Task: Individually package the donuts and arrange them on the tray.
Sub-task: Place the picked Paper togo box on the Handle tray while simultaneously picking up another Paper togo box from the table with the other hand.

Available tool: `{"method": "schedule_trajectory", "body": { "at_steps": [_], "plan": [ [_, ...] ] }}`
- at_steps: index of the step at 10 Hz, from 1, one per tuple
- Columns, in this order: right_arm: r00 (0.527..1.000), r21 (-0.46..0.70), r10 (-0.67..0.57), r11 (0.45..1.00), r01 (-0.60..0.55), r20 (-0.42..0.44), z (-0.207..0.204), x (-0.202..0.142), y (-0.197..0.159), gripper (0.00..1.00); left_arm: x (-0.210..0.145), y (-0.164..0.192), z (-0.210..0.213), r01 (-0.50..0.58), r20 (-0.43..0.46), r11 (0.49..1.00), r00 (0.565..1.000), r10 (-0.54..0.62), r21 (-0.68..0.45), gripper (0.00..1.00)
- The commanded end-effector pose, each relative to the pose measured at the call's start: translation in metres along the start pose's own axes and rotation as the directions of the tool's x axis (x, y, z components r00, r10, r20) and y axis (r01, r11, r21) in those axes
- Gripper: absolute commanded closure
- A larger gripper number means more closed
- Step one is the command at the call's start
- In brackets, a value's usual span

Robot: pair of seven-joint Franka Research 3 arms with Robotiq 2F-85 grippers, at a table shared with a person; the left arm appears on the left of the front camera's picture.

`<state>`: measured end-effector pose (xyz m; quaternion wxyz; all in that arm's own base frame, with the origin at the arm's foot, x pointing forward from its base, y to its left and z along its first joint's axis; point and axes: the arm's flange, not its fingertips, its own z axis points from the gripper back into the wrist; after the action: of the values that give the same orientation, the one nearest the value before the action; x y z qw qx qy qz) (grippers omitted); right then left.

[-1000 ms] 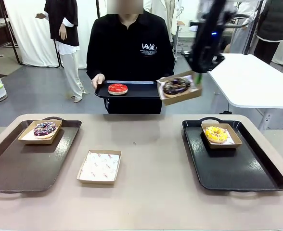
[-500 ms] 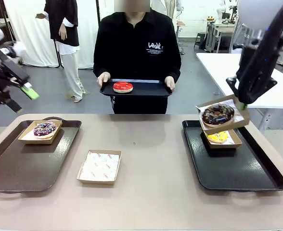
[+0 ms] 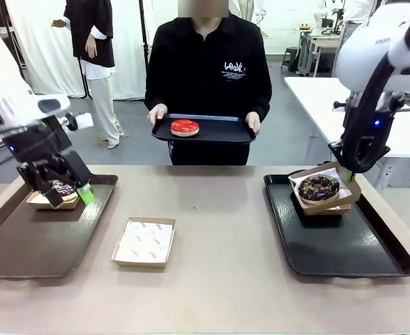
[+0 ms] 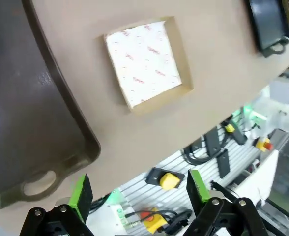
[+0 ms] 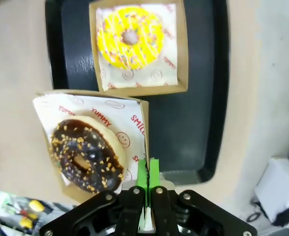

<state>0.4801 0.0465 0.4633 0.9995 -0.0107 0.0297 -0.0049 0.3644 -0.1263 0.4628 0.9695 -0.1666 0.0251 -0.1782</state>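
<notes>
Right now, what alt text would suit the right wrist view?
Shut jaws pinch the rim of a paper-lined box holding the chocolate donut, held over the edge of a black tray where the boxed yellow donut sits.

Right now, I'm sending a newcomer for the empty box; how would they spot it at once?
On the tan table, look between the left tray and the right tray, nearer the left one. The cardboard box there holds only printed white paper, no donut.
</notes>
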Motion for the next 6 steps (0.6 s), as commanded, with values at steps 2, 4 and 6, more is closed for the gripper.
{"method": "schedule_trajectory", "body": {
  "at_steps": [2,4,6],
  "plan": [
    [0.995,0.033,0.088,0.996,-0.087,-0.037,-0.018,0.02,0.002,0.99,0.016,0.009,-0.034,-0.067,0.002,0.995,0.998,0.067,0.072,0.0],
    [0.994,0.038,0.107,0.994,-0.107,-0.012,-0.02,0.021,0.005,0.99,0.02,0.009,-0.057,-0.085,0.032,0.988,0.996,0.082,0.126,0.0],
    [0.996,0.008,0.075,0.997,-0.075,-0.043,-0.028,0.017,0.004,0.99,0.028,0.012,-0.075,-0.106,0.074,0.978,0.993,0.094,0.177,0.0]
  ]
}}
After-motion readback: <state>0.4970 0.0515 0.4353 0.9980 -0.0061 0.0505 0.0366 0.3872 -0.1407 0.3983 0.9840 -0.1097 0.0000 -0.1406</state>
